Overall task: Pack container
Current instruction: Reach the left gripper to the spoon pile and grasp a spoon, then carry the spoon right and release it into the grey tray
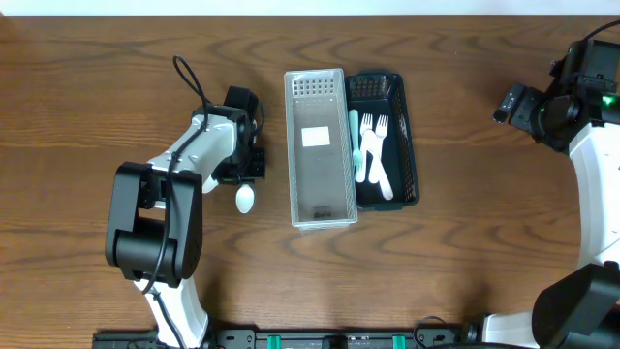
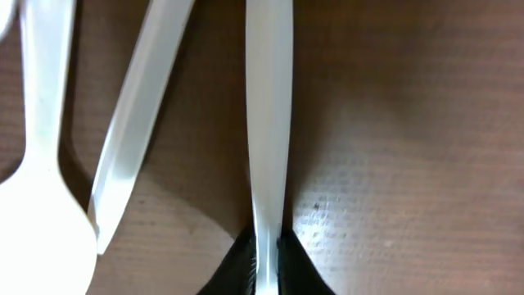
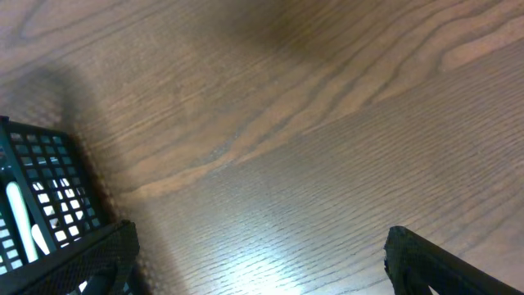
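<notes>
My left gripper is down at the table, left of the clear container. In the left wrist view its jaws are shut on the handle of a white plastic utensil. A white spoon and another white utensil lie beside it; the spoon's bowl shows in the overhead view. The black basket holds white forks and a teal utensil. My right gripper is open and empty over bare wood at the far right.
The clear container stands directly against the black basket's left side, mid-table. The basket's corner shows at the left of the right wrist view. Wood table surface lies all around.
</notes>
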You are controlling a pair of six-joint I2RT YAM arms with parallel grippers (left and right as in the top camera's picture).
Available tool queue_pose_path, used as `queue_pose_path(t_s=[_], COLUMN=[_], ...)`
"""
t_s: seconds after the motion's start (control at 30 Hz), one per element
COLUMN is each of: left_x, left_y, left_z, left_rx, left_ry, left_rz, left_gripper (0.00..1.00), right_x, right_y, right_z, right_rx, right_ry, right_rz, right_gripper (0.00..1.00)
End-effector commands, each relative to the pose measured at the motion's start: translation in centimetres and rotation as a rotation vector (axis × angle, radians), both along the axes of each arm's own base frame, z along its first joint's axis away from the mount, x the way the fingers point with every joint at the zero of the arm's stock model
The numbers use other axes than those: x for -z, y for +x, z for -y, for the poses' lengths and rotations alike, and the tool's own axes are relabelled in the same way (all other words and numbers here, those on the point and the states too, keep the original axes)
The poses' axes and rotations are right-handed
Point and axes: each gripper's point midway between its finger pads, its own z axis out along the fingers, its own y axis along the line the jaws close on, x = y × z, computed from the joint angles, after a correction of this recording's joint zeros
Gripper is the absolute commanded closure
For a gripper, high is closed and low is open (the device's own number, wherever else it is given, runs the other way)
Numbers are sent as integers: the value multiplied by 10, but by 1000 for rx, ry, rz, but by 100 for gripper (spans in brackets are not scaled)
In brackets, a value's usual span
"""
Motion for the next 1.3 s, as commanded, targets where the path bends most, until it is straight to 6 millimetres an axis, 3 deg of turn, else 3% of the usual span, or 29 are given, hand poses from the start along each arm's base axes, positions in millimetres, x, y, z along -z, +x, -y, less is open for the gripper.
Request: queue_pose_path(t_s=[0.0, 0.17, 0.27, 0.4, 0.5, 0.6, 0.7, 0.9, 1.0, 1.07, 1.13, 1.27], left_x=[-8, -62, -110, -169, -193, -195, -182, -127, -109, -112, -127, -168], left_y=[-1, 3, 3, 7, 9, 10, 11, 22, 24, 25, 27, 31], left_z=[-2, 0, 5, 36, 68, 101, 132, 147, 148, 147, 144, 120], left_rx=[8, 9, 21, 78, 97, 130, 189, 197, 198, 197, 190, 194], left_ry=[7, -1, -16, -119, -178, -218, -223, -135, -119, -121, -128, -103], left_rz=[-14, 25, 83, 228, 329, 371, 384, 313, 279, 284, 306, 364], left_gripper=[94, 94, 94, 94, 94, 93, 89, 87, 70, 50, 33, 32], right_x=[1, 1, 1, 1, 1, 1, 1, 1, 2, 2, 2, 2], right_y=[-1, -1, -1, -1, -1, -2, -2, -2, -3, -3, -3, -3], right_z=[2, 2, 2, 2, 2, 2, 2, 2, 1, 1, 1, 1], right_rx=[8, 8, 8, 8, 8, 8, 8, 8, 8, 8, 8, 8], right_ry=[4, 4, 4, 4, 5, 5, 5, 6, 7, 7, 7, 7], right_rz=[-3, -4, -4, -3, -3, -5, -7, -8, -12, -13, -12, -13], right_gripper=[1, 1, 1, 1, 1, 1, 1, 1, 1, 1, 1, 1])
